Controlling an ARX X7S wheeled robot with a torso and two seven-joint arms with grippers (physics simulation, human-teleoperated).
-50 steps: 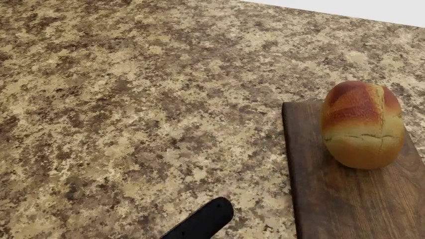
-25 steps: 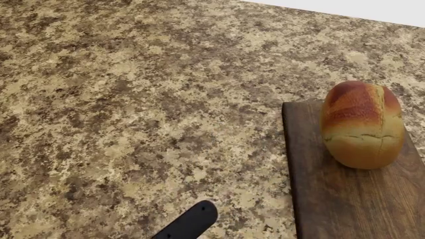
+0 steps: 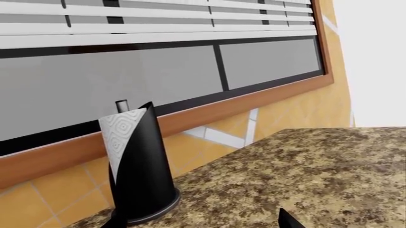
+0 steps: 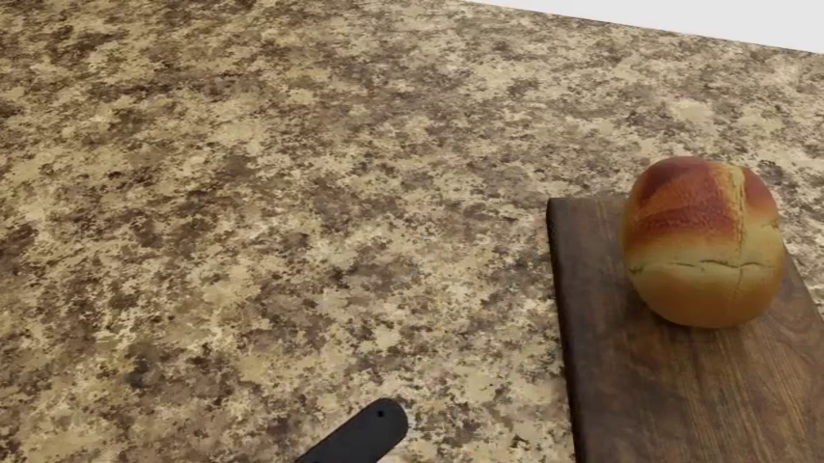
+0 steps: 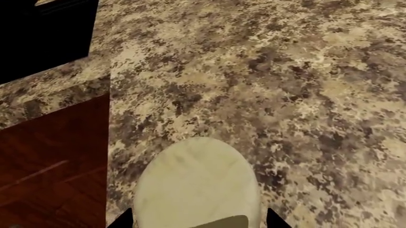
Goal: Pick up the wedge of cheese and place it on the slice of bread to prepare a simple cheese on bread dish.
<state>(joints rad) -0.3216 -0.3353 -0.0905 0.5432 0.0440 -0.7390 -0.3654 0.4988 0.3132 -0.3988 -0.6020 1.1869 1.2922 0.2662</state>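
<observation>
Right gripper (image 5: 198,223) closed on the wedge of cheese (image 5: 197,183), dark fingertips (image 5: 274,219) just visible on either side of the pale block; held above speckled granite counter (image 5: 304,85), with the counter's edge and the dark reddish cabinet front just beside it. In the head view, slice of bread (image 4: 703,241) resting on a dark wooden board (image 4: 670,386), well apart from the black finger (image 4: 361,436) at the lower edge. Left gripper open: two dark fingertips (image 3: 288,220) showing, wide apart, facing a paper towel holder (image 3: 140,166) below a window (image 3: 159,61).
</observation>
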